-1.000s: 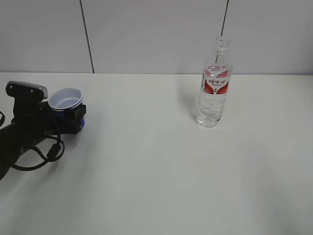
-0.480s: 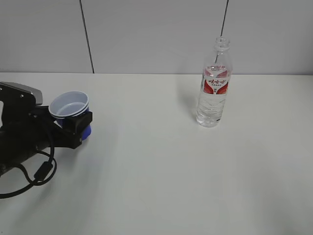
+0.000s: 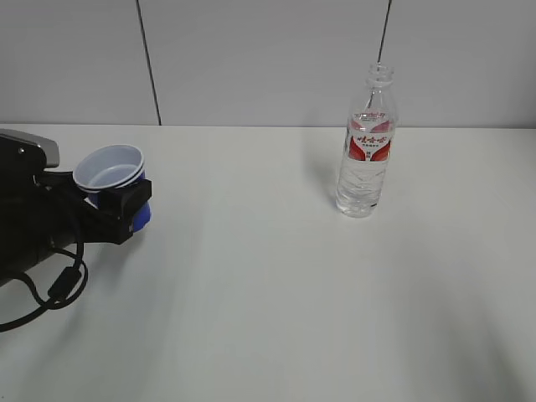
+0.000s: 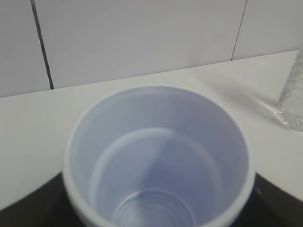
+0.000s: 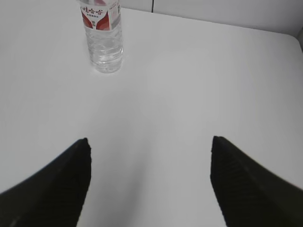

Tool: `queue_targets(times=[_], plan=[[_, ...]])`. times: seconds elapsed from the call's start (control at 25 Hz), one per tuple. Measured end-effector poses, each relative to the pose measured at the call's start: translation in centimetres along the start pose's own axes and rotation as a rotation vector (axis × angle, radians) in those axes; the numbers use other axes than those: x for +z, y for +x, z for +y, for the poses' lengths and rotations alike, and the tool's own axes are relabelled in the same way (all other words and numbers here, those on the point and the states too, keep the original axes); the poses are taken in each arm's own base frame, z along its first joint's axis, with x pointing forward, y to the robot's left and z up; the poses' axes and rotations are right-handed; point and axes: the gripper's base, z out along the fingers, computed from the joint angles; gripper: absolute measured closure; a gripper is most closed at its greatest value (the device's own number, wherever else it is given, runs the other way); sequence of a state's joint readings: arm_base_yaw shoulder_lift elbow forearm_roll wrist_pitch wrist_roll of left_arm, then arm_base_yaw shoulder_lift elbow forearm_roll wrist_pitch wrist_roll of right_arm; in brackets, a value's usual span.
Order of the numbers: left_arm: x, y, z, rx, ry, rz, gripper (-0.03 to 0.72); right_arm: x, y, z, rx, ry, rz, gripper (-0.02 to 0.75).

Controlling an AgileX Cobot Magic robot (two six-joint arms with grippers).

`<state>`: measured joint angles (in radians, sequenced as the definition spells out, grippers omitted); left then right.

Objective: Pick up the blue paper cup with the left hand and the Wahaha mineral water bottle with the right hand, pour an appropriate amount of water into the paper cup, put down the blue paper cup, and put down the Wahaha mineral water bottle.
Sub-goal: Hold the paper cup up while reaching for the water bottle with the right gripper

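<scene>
The blue paper cup (image 3: 109,172), white inside with a doubled rim, sits between the fingers of my left gripper (image 3: 117,201) at the far left of the table; the gripper is shut on it. In the left wrist view the cup (image 4: 158,161) fills the frame, and I see no water in it. The Wahaha mineral water bottle (image 3: 366,151) stands upright and capless at the back right, untouched; its edge shows in the left wrist view (image 4: 293,99). My right gripper (image 5: 149,142) is open and empty, well above the table, with the bottle (image 5: 102,35) ahead to its left.
The white table (image 3: 276,285) runs to a grey panelled wall (image 3: 268,59) behind. A black cable loop (image 3: 50,289) hangs under the left arm. The right arm is out of the exterior view.
My left gripper with the cup moved forward and right, then drew back left and a little up. The bottle has not moved.
</scene>
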<state>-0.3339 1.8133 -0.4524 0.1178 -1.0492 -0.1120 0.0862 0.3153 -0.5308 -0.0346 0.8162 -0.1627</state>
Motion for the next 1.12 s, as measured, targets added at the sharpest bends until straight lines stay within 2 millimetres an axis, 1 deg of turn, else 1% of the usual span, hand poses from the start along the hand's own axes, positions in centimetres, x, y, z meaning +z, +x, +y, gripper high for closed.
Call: queue_targets(times=[0.16, 0.36, 0.56, 0.72, 0.84, 0.96, 1.12], plan=[[0.0, 0.0, -0.1, -0.001, 0.006, 0.002, 0.135, 2.9, -2.0, -0.3, -0.008, 0.001, -0.029, 0.15], [0.0, 0.1, -0.2, 0.005, 0.018, 0.01, 0.135, 6.3, -4.9, -0.6, 0.0, 0.018, -0.191, 0.15], [0.0, 0.2, -0.2, 0.006, 0.018, 0.025, 0.135, 10.0, -6.4, -0.7, 0.03, 0.022, -0.271, 0.15], [0.0, 0.2, -0.2, 0.006, 0.018, 0.025, 0.136, 13.4, -6.3, -0.6, 0.039, 0.031, -0.321, 0.15], [0.0, 0.2, -0.2, 0.006, 0.018, 0.025, 0.136, 16.1, -5.7, -0.3, 0.021, 0.019, -0.313, 0.15], [0.0, 0.2, -0.2, 0.006, 0.018, 0.026, 0.136, 18.6, -5.1, 0.3, 0.002, -0.031, -0.315, 0.15], [0.0, 0.3, -0.2, 0.007, 0.02, 0.029, 0.136, 21.3, -3.9, 1.2, 0.004, -0.086, -0.294, 0.15]])
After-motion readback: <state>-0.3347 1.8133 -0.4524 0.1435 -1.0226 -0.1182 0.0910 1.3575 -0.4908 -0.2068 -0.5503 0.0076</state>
